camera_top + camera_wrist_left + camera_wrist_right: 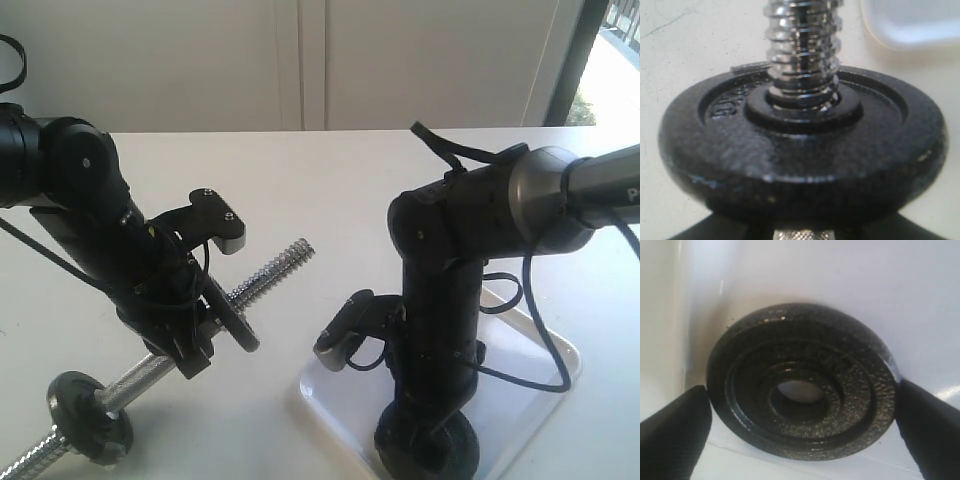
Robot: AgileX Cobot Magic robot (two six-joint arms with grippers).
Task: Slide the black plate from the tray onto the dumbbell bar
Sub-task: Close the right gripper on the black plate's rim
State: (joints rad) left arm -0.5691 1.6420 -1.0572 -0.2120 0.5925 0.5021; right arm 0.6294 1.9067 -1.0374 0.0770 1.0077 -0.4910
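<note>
— Pickup looks to be the step in hand: the right gripper (802, 405) is down over the tray (840, 275), its fingers (675, 435) flanking the black plate (840, 365), which lies flat on the tray close to one rim
— Biting on it?
— Can't tell; the pads sit right at its edge on both sides, but the plate is not lifted
— And the other arm?
— The left gripper (200, 340) is clenched on the dumbbell bar (275, 265) at its middle, holding the threaded end tilted up off the desk (330, 190) towards the tray. One disc (800, 165) is already on it, with a second disc (90, 405) at the low end by the desk's near edge
— Next?
— Probably a firm squeeze and a lift clear of the rim, then tipping the plate so its hole lines up with the thread
— Surroundings?
— Pale matt desk, tray towards its near right corner; white panelled wall (300, 60) behind, bright window (620, 70) at the right
</note>
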